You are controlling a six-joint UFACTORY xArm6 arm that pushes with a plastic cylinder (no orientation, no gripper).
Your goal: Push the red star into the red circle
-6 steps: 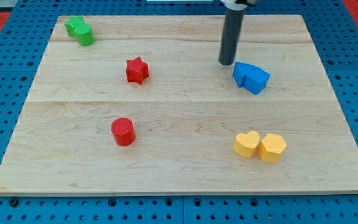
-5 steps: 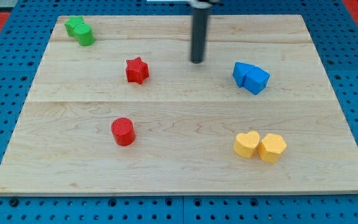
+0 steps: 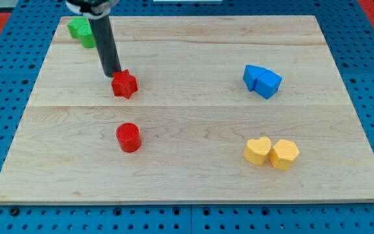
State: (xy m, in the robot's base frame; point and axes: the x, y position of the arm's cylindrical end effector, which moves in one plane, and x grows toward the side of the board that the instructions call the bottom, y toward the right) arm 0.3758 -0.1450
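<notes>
- my tip [image 3: 113, 73] sits at the upper-left side of the red star [image 3: 124, 84], touching or all but touching it; rod rises from there toward the surface's top-left corner
- no gripper on this arm, just the dark rod, so nothing released or clenched to report
- red star lies in the left half of the surface [image 3: 193, 175], nearer the top edge than the bottom edge
- red circle [image 3: 128, 137] is straight below the star toward the bottom edge, almost same column, clear gap between them, not touching
- tip is on the star's far side from the circle, slightly off to the left
- green blocks [image 3: 82, 30] in the top-left corner, two of them touching, partly hidden behind the rod; shapes hard to tell
- blue blocks [image 3: 261, 80] toward the right edge, upper half, two pieces pressed together, angular shapes
- yellow heart [image 3: 258, 150] and yellow hexagon-like block [image 3: 284, 154] near the bottom-right corner, side by side and touching
- blue and yellow pairs well apart from the tip and both red pieces
</notes>
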